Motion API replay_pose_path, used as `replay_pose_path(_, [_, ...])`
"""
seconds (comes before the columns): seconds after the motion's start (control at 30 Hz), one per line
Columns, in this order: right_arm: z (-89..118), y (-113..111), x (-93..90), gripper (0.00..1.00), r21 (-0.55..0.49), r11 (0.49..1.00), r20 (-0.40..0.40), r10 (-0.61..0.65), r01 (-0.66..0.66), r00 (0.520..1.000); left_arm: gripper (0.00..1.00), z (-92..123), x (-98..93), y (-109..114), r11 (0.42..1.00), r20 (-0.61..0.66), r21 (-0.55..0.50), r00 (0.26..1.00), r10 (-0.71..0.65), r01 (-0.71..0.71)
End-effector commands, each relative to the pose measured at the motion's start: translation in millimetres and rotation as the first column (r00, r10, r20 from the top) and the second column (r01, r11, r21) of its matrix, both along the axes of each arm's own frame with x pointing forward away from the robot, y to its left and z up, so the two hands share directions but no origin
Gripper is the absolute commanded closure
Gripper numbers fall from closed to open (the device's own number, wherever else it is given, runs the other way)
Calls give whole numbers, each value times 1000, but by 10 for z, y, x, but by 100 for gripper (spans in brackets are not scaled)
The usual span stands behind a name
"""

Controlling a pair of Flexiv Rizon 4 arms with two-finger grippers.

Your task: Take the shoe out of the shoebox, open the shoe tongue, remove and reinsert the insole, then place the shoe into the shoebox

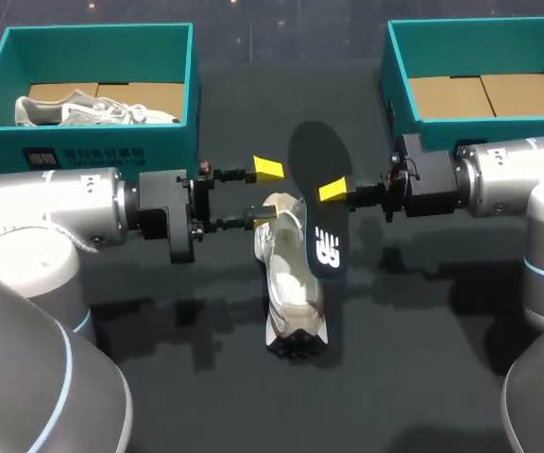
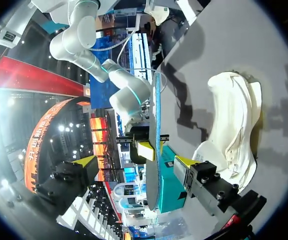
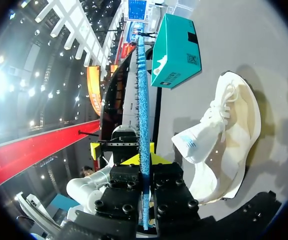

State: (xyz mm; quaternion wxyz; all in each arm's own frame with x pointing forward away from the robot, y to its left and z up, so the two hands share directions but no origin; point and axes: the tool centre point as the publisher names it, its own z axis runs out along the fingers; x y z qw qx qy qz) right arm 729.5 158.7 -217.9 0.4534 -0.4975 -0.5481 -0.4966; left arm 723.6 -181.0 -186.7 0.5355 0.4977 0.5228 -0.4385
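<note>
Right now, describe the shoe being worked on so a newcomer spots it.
On the dark table, look between the teal left box and right box. The white shoe lies there beside the black insole in the right gripper. The other shoe sits inside the left box; this one lies outside.

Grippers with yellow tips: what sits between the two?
The dark insole, clamped by the right gripper, facing the open left gripper; the head view shows it.

insole (image 1: 314,160) slanting over shoe (image 1: 286,283), room beside (both sides)
</note>
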Motion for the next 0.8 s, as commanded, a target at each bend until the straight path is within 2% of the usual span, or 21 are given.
replay_pose_path(0.03, [5,0,-16,100,-2,1000,1,-3,3,1000,0,1,-26,29,1000,2,0,1000,1,-1])
replay_pose_path(0.13, [5,0,-16,100,-2,1000,1,-3,3,1000,0,31,5,50,1000,8,21,1000,1,-2])
replay_pose_path(0.3, [5,0,-16,100,-2,1000,1,-3,3,1000,0,289,232,191,984,23,176,1000,-8,4])
replay_pose_path(0.37, [5,0,-16,100,-2,1000,1,-3,3,1000,0,405,339,212,954,29,300,1000,-10,1])
replay_pose_path(0.4, [5,0,-16,100,-2,1000,1,-3,3,1000,0,464,381,192,899,83,434,996,30,-63])
replay_pose_path(0.8, [5,0,-16,100,-2,1000,1,-3,3,1000,0,464,381,192,899,83,434,996,30,-63])
